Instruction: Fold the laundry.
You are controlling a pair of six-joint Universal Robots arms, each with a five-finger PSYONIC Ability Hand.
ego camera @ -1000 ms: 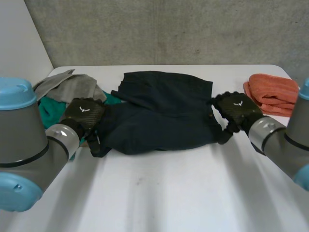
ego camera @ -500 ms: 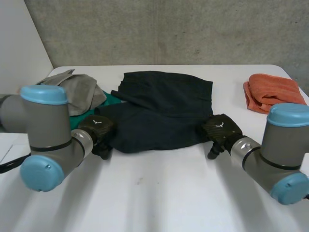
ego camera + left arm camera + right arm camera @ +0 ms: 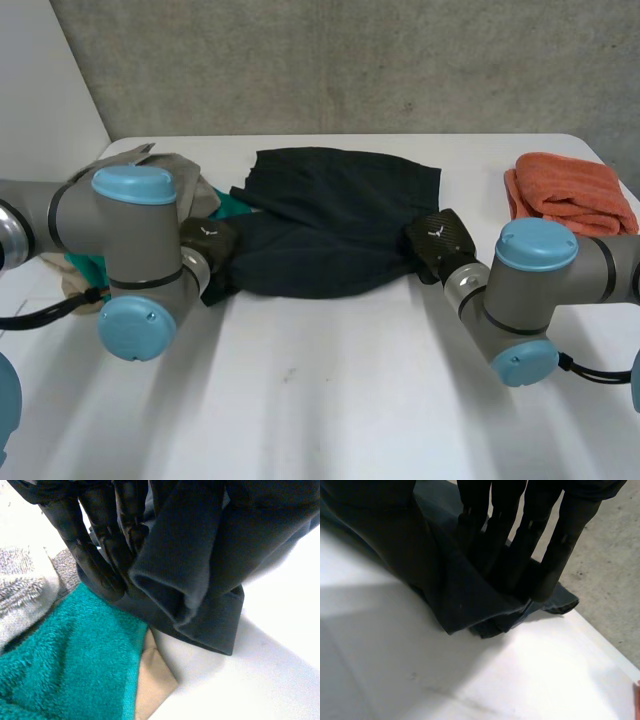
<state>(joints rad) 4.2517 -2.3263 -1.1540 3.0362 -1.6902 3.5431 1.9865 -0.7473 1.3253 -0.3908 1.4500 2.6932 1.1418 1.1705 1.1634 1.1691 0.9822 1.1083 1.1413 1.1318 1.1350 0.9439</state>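
Both robot hands pinch the dark garment (image 3: 340, 220). The left robot hand (image 3: 207, 243) takes its near left corner, with cloth bunched against straight fingers (image 3: 95, 545). The right robot hand (image 3: 440, 240) holds the near right corner just off the worktop (image 3: 330, 400). The garment lies mid-worktop, spreading toward the far edge. This looks like the first fold, so next both hands should carry the near hem evenly toward the far hem. Both arms are bent low, wrists pointing away. A teal towel (image 3: 65, 650) and grey cloth (image 3: 196, 194) sit by the left edge, an orange towel (image 3: 565, 190) near the far right corner.
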